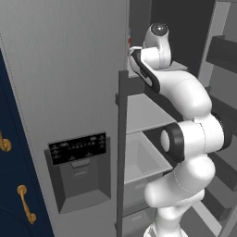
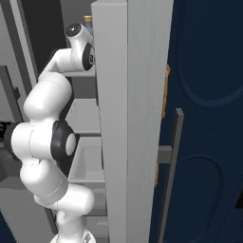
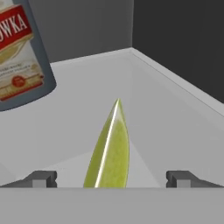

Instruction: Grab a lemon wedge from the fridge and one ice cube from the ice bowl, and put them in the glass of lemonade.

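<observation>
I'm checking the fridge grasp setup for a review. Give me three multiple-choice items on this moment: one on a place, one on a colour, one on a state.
1. The lemon wedge lies:
A. on a fridge shelf
B. in a bowl
C. in a glass

2. The wedge is:
A. red
B. yellow-green
C. blue

3. The end effector is:
A. shut on the wedge
B. shut, empty
C. open

Answers: 1 A, pale shelf beneath it, beside a labelled bottle. 2 B, hand view shows that hue. 3 C, fingertips stand wide either side of the wedge.
</observation>
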